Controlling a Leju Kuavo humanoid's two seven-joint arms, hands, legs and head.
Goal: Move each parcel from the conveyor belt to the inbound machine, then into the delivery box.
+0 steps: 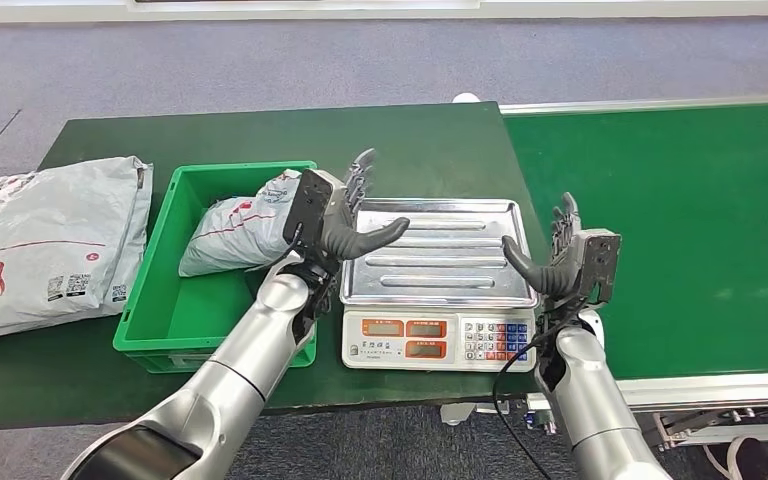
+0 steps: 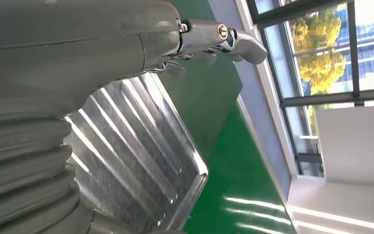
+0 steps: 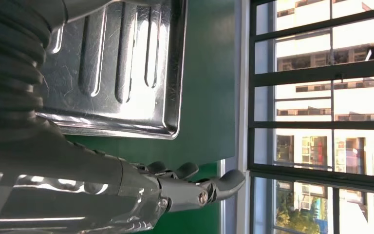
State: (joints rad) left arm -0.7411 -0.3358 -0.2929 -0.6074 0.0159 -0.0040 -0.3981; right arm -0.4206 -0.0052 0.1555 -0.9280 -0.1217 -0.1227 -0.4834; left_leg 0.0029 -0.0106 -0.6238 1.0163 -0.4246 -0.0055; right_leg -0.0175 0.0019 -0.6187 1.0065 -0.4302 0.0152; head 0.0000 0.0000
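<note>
Both robot hands hover empty with fingers spread, the left hand (image 1: 332, 215) and right hand (image 1: 567, 262) flanking a bare steel scale (image 1: 438, 262) on the green table (image 1: 430, 140). One grey parcel (image 1: 235, 232) lies in the green box (image 1: 156, 318) left of the scale; another bag (image 1: 50, 245) rests far left. The wrist views add windows (image 3: 321, 97) beyond the conveyor belt (image 1: 680, 230).

The grey plastic parcel with red print (image 1: 240, 232) inside the green plastic crate (image 1: 160, 300) is partly hidden behind the left hand (image 1: 335, 215), so its end nearest the silver ribbed scale pan (image 1: 440, 255) cannot be seen. A larger grey mailer bag (image 1: 45, 245), on the dark green tabletop (image 1: 420, 140) beyond the crate's far side from the pan, is cut off by the picture's edge. The scale's display digits (image 1: 405, 328) are too small to read.
</note>
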